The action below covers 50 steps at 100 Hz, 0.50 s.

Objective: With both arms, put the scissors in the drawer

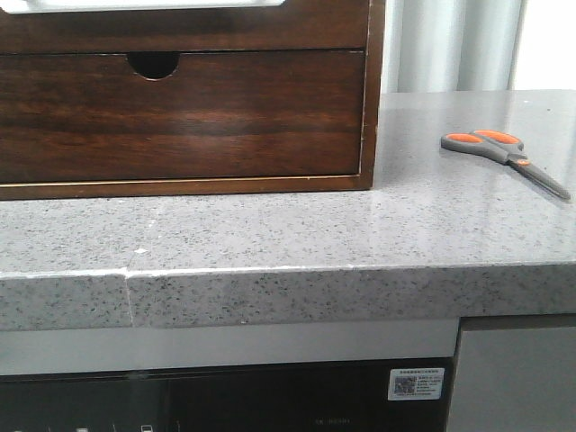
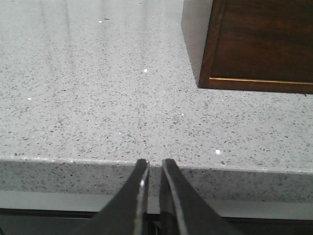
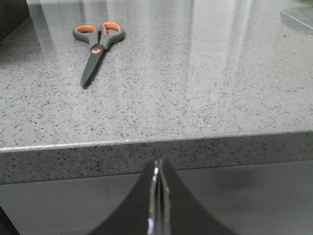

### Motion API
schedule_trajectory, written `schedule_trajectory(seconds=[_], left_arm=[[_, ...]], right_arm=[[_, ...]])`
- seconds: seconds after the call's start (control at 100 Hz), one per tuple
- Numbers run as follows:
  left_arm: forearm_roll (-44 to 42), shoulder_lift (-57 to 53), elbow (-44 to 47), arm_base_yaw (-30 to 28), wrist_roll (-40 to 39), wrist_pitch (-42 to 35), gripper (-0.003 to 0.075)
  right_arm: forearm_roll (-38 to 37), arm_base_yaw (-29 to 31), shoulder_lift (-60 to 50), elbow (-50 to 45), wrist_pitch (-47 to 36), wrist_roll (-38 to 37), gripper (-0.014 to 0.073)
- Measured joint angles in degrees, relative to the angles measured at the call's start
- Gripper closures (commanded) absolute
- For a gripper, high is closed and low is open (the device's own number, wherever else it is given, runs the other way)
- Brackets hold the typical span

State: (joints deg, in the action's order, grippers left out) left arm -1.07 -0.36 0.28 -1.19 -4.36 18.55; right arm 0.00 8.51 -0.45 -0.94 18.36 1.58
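Note:
The grey scissors (image 1: 504,155) with orange-lined loops lie flat on the speckled grey counter, right of the wooden cabinet, blades pointing to the front right. In the right wrist view the scissors (image 3: 96,48) lie well beyond my right gripper (image 3: 159,164), which hangs shut and empty below the counter's front edge. My left gripper (image 2: 155,161) sits at the counter's front edge with its fingers almost together, holding nothing. The drawer (image 1: 180,31) is the lower dark front of the cabinet, with a half-round notch at its top edge. Neither arm shows in the front view.
The drawer front with a half-round notch (image 1: 154,63) fills most of the cabinet. A cabinet corner (image 2: 259,44) stands ahead of the left gripper. The counter's front edge (image 1: 288,297) overhangs an appliance panel with a sticker (image 1: 416,383).

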Motion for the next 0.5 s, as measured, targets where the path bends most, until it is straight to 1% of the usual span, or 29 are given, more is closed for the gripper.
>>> schedule_trajectory(seconds=[0.33, 0.5], left_arm=[[-0.13, 0.0, 0.0, 0.0, 0.0, -0.19, 0.0717], [-0.36, 0.0, 0.0, 0.0, 0.0, -2.89, 0.0717]], right_arm=[[0.0, 0.0, 0.0, 0.0, 0.0, 0.0, 0.0699], [0.0, 0.0, 0.0, 0.0, 0.0, 0.0, 0.0699]])
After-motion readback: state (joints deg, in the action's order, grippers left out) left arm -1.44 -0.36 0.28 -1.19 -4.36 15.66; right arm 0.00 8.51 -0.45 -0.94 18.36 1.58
